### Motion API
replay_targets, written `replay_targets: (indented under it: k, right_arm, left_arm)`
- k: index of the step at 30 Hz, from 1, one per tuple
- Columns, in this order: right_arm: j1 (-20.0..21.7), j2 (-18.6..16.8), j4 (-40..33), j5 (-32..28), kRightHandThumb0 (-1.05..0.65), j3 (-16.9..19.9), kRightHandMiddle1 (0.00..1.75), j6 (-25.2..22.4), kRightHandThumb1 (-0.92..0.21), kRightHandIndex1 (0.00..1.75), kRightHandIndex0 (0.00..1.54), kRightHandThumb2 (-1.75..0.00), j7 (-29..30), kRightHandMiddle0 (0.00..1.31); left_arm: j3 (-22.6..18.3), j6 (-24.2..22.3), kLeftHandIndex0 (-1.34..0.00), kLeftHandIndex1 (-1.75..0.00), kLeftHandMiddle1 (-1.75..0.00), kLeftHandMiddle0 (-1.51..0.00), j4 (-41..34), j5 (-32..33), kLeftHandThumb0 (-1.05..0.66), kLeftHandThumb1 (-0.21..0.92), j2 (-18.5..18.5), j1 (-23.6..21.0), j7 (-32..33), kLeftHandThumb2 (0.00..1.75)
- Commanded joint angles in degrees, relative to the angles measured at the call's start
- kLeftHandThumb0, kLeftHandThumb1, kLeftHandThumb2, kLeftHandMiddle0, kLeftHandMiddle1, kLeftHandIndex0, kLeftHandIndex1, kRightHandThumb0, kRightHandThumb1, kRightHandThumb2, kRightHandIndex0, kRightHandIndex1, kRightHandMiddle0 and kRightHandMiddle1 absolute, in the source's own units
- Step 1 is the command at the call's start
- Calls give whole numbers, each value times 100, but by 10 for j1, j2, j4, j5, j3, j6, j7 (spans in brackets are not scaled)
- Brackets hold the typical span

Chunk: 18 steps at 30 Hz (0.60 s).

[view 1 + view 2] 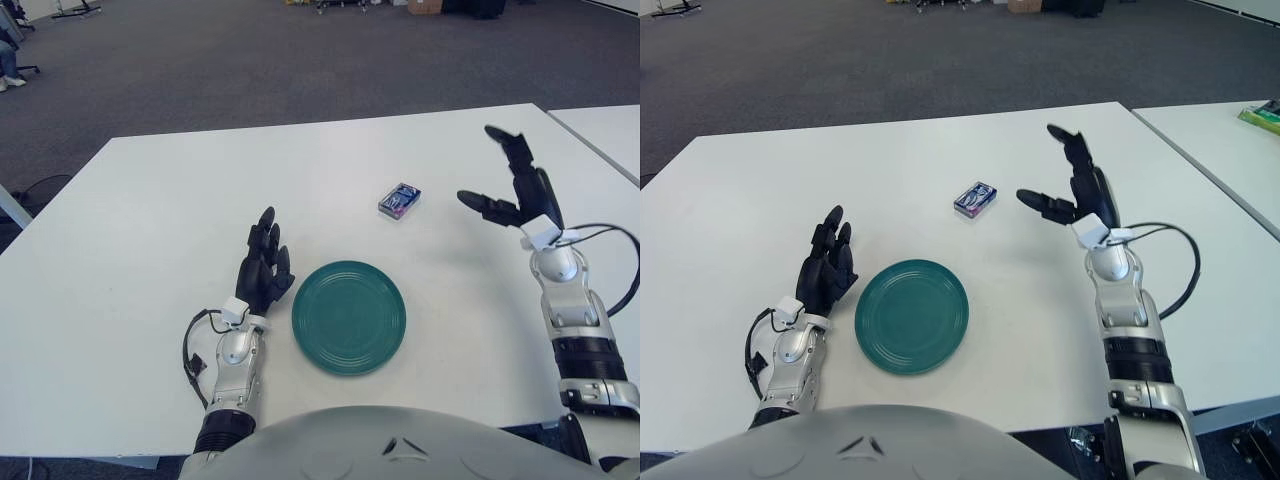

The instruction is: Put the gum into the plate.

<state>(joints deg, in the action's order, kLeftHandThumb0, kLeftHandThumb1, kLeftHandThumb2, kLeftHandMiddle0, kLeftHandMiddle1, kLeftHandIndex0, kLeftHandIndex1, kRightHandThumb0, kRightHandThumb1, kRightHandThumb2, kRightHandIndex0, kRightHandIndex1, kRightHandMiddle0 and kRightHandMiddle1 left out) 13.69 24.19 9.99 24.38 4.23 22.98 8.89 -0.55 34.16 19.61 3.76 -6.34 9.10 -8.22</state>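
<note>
Gum (400, 200) on table (150, 220) beyond plate (349, 317); right hand (515, 190) raised, fingers spread, empty.

Gum (400, 200) behind plate (349, 317), apart; left hand (264, 270) left of plate.

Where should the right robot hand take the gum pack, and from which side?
Come from above and the right. The gum pack lies flat and slightly angled on the table, apart from the plate, so pinch across its two long edges. The right robot hand is raised to its right, fingers spread.

Right hand (512, 190) raised, fingers spread, left hand (263, 270) open
</note>
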Motion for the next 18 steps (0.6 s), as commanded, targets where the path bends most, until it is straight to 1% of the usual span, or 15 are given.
replay_targets:
  k: [1,4,8,11,14,16,18]
  right_arm:
    - [96,14,97,133,-71,-66,90,11,-92,7,40,-30,97,6]
    - [126,21,135,157,-69,-84,93,15,-92,8,42,-30,120,7]
    - [216,47,235,202,-69,-138,94,7,-92,8,43,-36,99,8]
    - [260,55,298,218,-71,-166,94,18,-92,7,43,-38,107,7]
    - [316,45,389,240,-73,-205,94,33,-92,7,42,-38,130,6]
    - [342,38,432,250,-74,-227,94,43,-92,6,41,-37,142,5]
    - [360,34,459,254,-74,-244,94,53,-92,6,41,-37,152,5]
  left_arm:
    - [5,33,0,-29,0,-11,70,-1,-84,92,-17,24,8,68]
    - [4,38,0,-28,0,-10,72,-4,-85,92,-17,22,8,67]
    - [4,42,0,-27,0,-10,75,-6,-86,92,-17,19,8,67]
    - [1,41,0,-29,0,-10,79,-4,-85,92,-18,16,8,67]
    - [-2,46,0,-31,0,-10,84,1,-85,92,-21,14,7,65]
    - [-4,46,0,-32,0,-10,84,5,-84,92,-23,14,5,65]
    - [-5,44,0,-33,0,-10,82,8,-84,92,-25,15,4,64]
